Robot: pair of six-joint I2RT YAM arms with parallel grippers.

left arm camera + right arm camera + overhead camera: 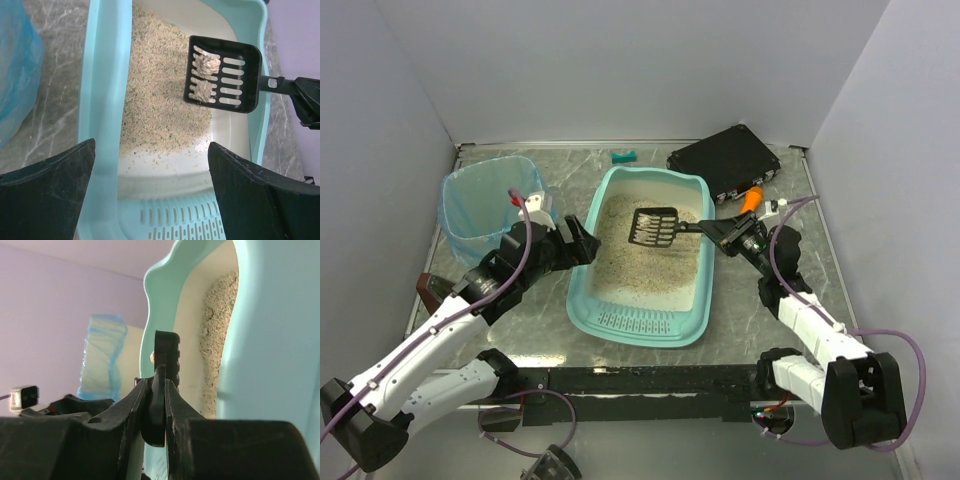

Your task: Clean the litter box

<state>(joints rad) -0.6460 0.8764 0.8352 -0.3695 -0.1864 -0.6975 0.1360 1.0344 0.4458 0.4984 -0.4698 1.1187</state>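
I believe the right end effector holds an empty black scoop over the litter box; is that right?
Not quite: the scoop carries two litter clumps, as the left wrist view shows. The right end effector does hold it over the litter box.

Pretty clearly a robotics lab test booth, not anyone's home. Plain pale walls (pixel 620 60) box in a small marble-look tabletop (pixel 540 330) on three sides. Two robot arms, the left arm (pixel 420 350) and the right arm (pixel 815 335), are bolted to a black rail (pixel 650 380) at 6 o'clock, with purple cables (pixel 528 245) looping off them. The only homey stuff is a litter box (pixel 640 325) in the middle, a blue-bagged bin (pixel 470 215) at 10 o'clock and a black case (pixel 720 160) at 1 o'clock.
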